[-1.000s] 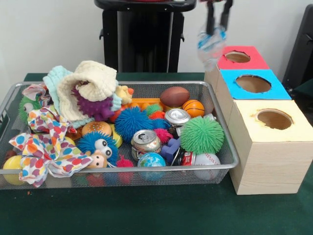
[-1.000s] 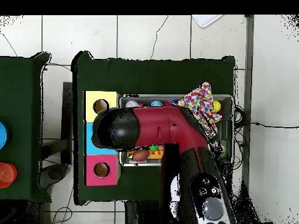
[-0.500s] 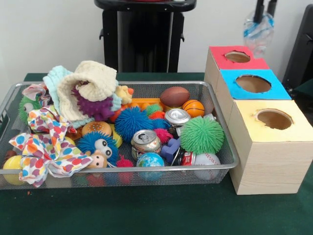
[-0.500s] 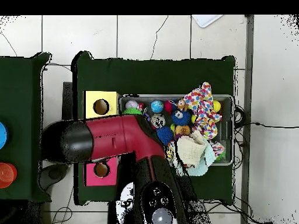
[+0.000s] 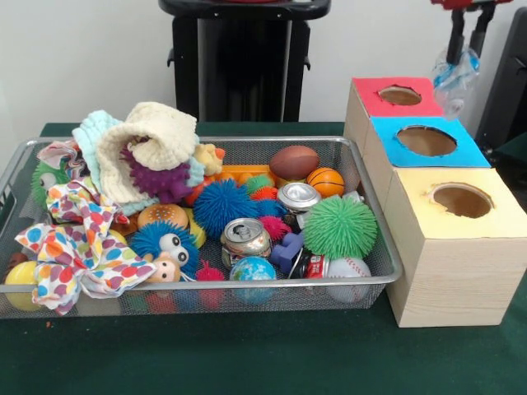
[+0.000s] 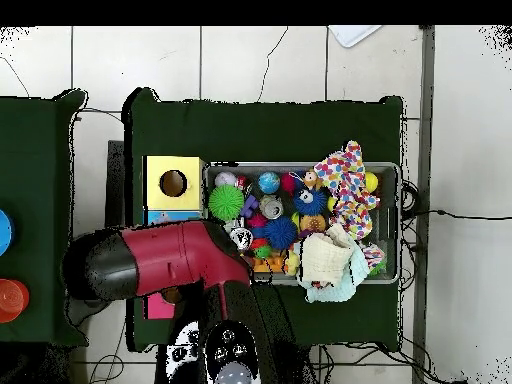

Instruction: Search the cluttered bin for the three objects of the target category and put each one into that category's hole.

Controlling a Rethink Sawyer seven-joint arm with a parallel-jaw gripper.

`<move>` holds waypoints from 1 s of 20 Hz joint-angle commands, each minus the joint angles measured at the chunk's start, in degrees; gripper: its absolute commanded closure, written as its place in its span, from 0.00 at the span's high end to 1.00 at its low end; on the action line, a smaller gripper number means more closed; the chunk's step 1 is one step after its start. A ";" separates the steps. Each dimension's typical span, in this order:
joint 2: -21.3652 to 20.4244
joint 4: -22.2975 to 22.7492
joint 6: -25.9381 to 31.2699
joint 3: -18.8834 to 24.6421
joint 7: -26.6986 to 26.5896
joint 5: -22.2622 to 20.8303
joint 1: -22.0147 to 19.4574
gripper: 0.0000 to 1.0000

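Gripper (image 5: 466, 56) pinches 1 bluish plastic bottle (image 5: 455, 76), hanging past the red-topped hole (image 5: 400, 95), not over it | judged mid-carry, needs centring before release | bin (image 5: 394, 265) on worktop holds toys, cans

From my front view: bin (image 5: 375, 247) sits left of the three-box row. Hole (image 5: 400, 95) is in the farthest box, behind the two other holes. Gripper (image 5: 466, 45) hangs above and right of that hole, bottle (image 5: 455, 72) pinched between its fingers. Cans (image 5: 245, 239) lie in the bin's right half.
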 commanded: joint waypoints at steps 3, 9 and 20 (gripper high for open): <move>4.63 8.34 -5.92 -4.51 12.35 -1.08 -0.97 0.00; 5.99 7.17 -5.40 -6.44 11.88 -1.04 0.32 0.00; 7.76 5.31 -5.26 -7.16 11.26 0.38 1.01 1.00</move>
